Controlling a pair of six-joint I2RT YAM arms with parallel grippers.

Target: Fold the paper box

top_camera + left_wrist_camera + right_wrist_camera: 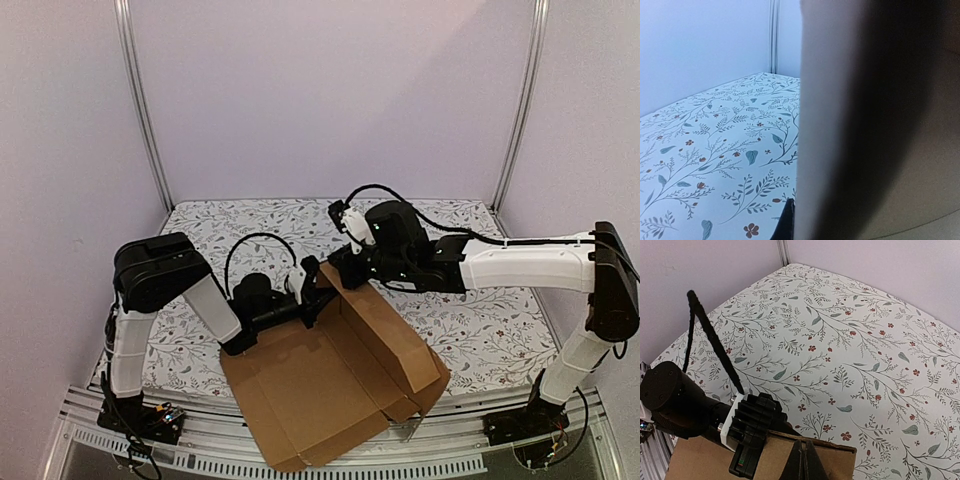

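On the floral desk (490, 330) between lilac walls (330, 90), the left pincer (308, 280) clamps the paper box (310, 395), the right pincer (801, 452) pressed together at its far flap.

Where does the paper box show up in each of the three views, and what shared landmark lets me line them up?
Top external: paper box at lower centre, one flap raised.
Left wrist: paper box fills the right half, close and blurred.
Right wrist: paper box edge along the bottom, left and centre.
Shared landmark: floral tablecloth, in all three.
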